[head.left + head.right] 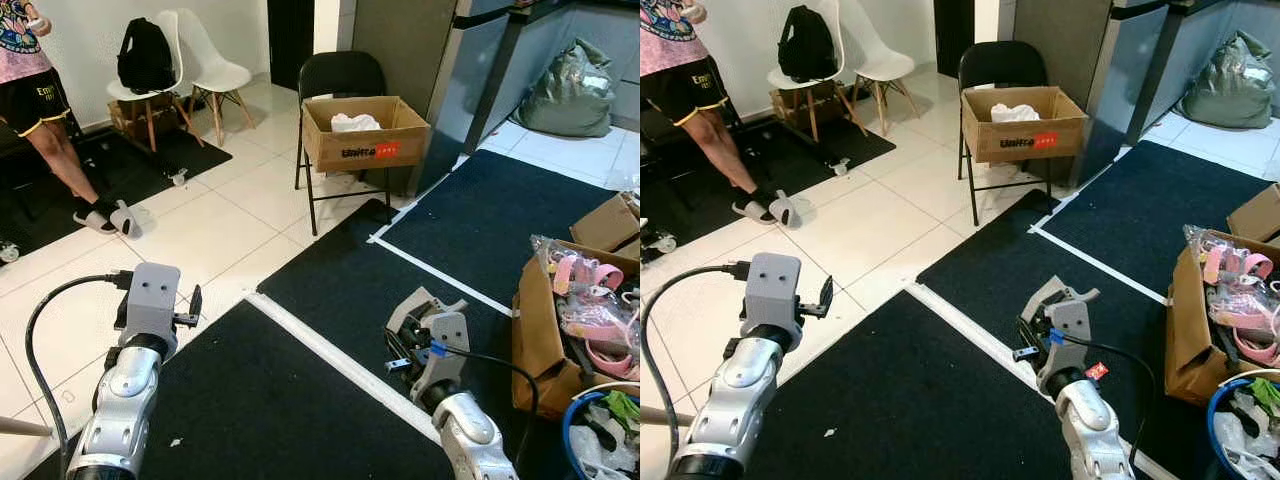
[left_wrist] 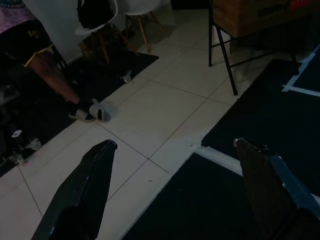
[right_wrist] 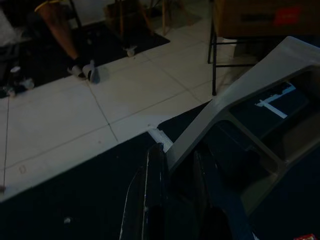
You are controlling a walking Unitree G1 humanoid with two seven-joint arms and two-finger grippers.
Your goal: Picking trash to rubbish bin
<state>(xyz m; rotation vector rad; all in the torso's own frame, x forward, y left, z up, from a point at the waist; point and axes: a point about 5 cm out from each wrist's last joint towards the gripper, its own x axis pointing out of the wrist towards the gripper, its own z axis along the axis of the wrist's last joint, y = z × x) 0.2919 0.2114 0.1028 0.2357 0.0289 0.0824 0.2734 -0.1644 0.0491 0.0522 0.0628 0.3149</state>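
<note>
Person's legs [image 1: 60, 150] at far left, standing by the white chairs [image 1: 195, 60]. Left gripper [image 2: 175, 185] raised over the tile-and-black-mat edge, fingers spread wide, nothing between them. Cardboard box [image 1: 365, 132] with white trash inside sits on a black folding chair [image 1: 340, 80] ahead. Right gripper [image 3: 175, 200] clenched on a grey plastic tray piece [image 3: 250, 115], held above the black mat [image 1: 330, 300]. Open carton of pink items [image 1: 590, 310] at right.

You see white tiled floor [image 1: 250, 210] with black mats [image 1: 350, 290]; beyond them, a folding chair [image 1: 340, 80] holds a cardboard box [image 1: 365, 140].
</note>
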